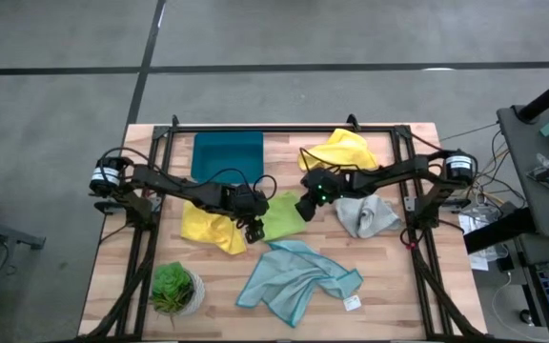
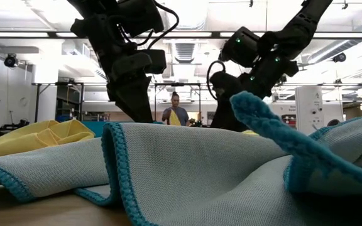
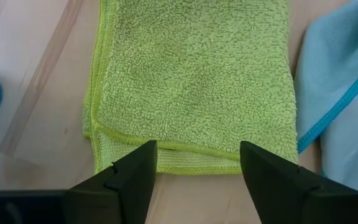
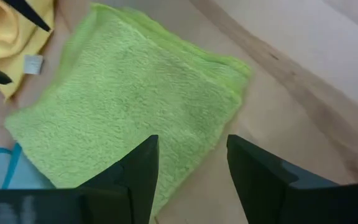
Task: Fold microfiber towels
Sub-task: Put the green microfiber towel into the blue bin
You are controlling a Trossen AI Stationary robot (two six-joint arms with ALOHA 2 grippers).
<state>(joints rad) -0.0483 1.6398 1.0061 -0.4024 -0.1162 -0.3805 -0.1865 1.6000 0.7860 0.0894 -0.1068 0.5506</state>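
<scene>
Folded green towel (image 3: 194,74), soft and limp, best pinched at its hemmed edge; left gripper (image 3: 197,163) and right gripper (image 4: 191,155) over it, jaws open, empty.

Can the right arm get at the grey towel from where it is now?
Probably yes. The grey towel lies uncovered on the table right beside the right gripper, which hangs open over the folded lime green towel holding nothing. Nothing lies on the grey towel.

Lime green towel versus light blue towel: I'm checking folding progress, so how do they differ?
The lime green towel lies folded into a neat flat rectangle; the light blue towel lies crumpled and spread. The green one is fuzzy, the blue one smoother with darker edging. Both rest on the table.
</scene>
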